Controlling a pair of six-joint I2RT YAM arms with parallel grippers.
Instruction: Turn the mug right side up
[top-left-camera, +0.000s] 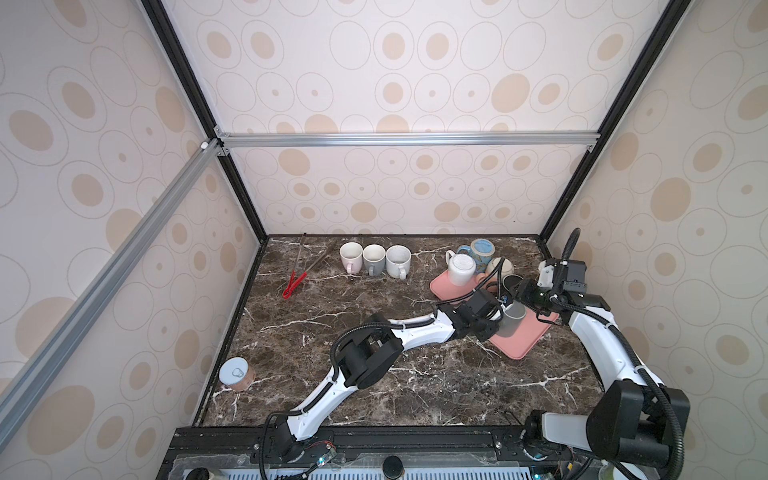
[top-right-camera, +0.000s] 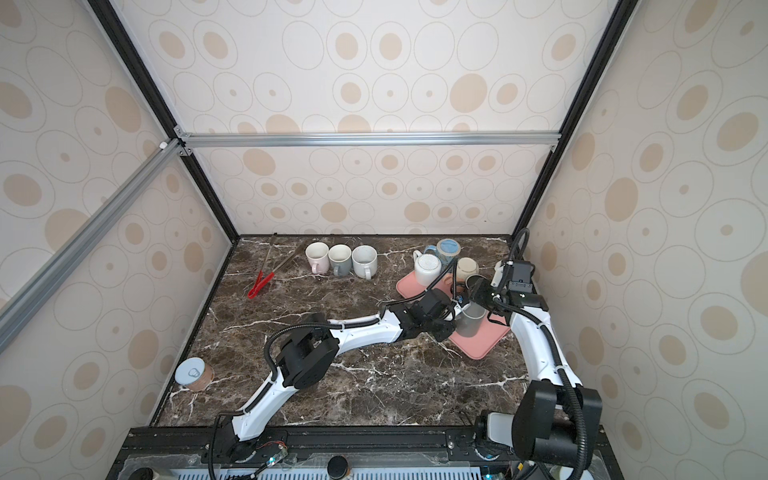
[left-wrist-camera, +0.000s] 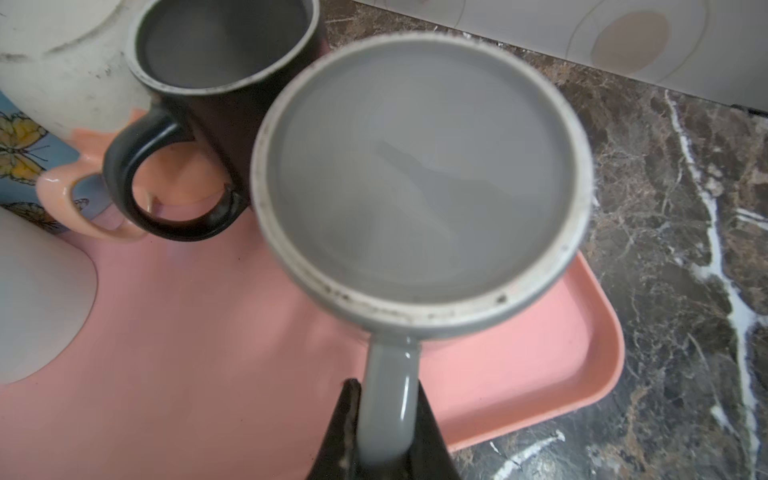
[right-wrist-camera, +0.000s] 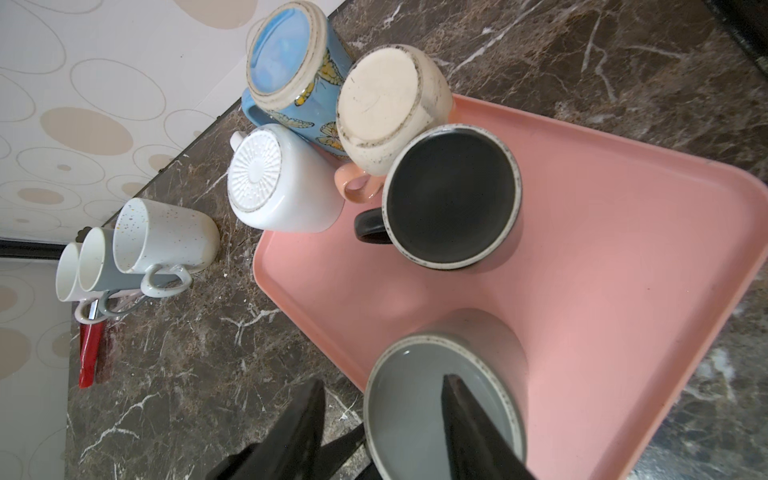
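Left gripper (left-wrist-camera: 386, 388) clamped on handle of grey mug (left-wrist-camera: 419, 183), mug base-up on pink tray (right-wrist-camera: 602, 249) near black mug (right-wrist-camera: 451, 195); right gripper (right-wrist-camera: 382, 378) jaws apart, one finger over the base; can (top-left-camera: 235, 374) lid marking unreadable.

We see our right gripper (right-wrist-camera: 382, 379) with jaws apart, astride the edge of the grey mug (right-wrist-camera: 407, 415), one finger over its top. Ahead of the fingertips, a black mug (right-wrist-camera: 451, 195) stands on the pink tray (right-wrist-camera: 602, 257).

Aluminium frame (top-left-camera: 407, 139) and wallpapered panels (top-left-camera: 374, 62) mark a lab enclosure.
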